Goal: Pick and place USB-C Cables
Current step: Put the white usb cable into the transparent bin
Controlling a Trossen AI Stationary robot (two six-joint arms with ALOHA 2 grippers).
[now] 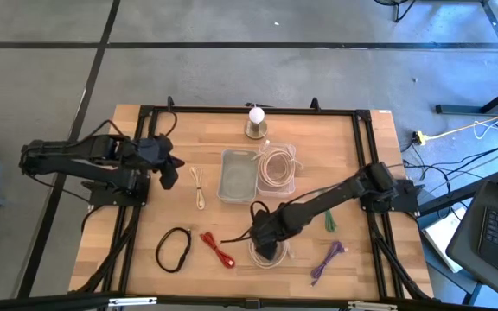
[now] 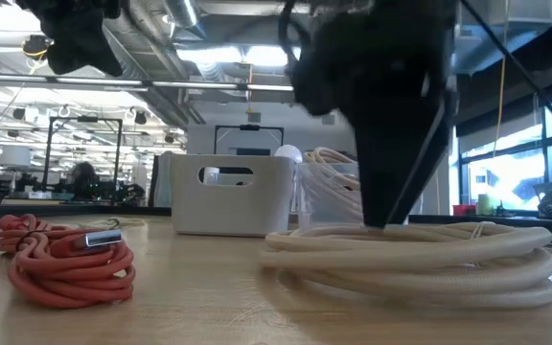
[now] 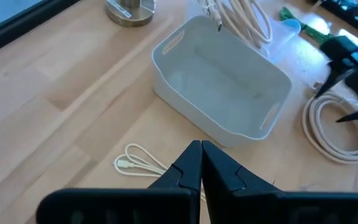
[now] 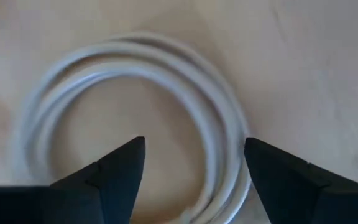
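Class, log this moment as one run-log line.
right gripper: open, straddling cream coil | left gripper: shut, idle | white bin: empty

Bright even overhead light, ceiling-lamp glare in low view, blurred right-wrist close-up.

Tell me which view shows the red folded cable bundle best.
The low view: the red folded cable bundle fills the foreground, its metal plug visible. The high view shows it small; neither wrist view shows it.

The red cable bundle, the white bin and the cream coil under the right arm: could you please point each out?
red cable bundle [image 2: 63, 261]: low view, on its coiled strands.
white bin [image 3: 263, 121]: left wrist view, on its near wall.
cream coil [image 4: 219, 124]: right wrist view, on its loop.
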